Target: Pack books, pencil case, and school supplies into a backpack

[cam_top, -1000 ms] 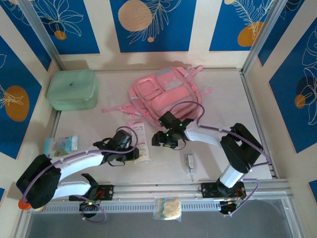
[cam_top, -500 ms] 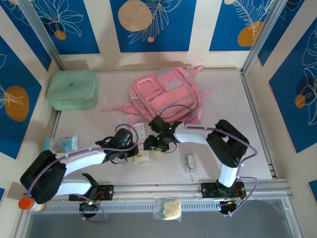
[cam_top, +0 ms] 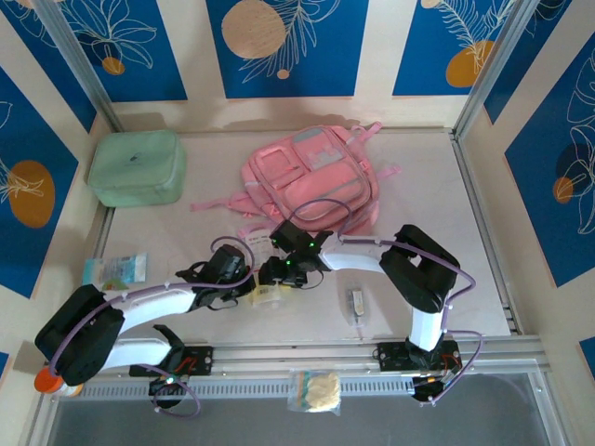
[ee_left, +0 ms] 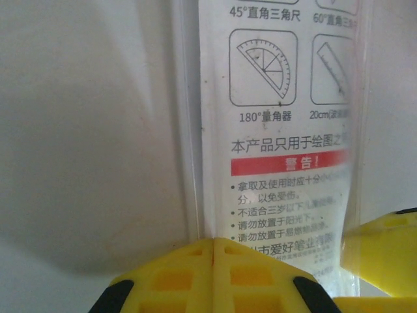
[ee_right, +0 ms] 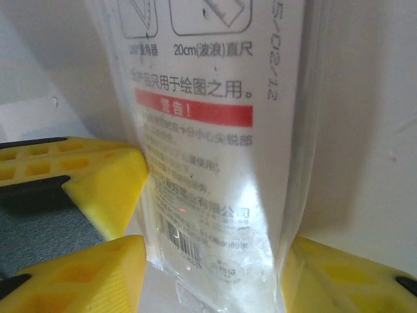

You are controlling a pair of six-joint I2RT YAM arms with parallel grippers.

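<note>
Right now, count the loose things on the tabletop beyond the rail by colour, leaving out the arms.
Pink: 1, backpack
Mint green: 1, zip case
Teal: 1, packet
White or pale grey: 2, ruler set and small oblong item
Total: 5

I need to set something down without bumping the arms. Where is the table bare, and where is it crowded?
Bare: the right side, between the backpack and the right rail; also the strip between the mint-green case and the backpack. Crowded: centre front, where the left hand and right hand meet at the ruler set.
</note>
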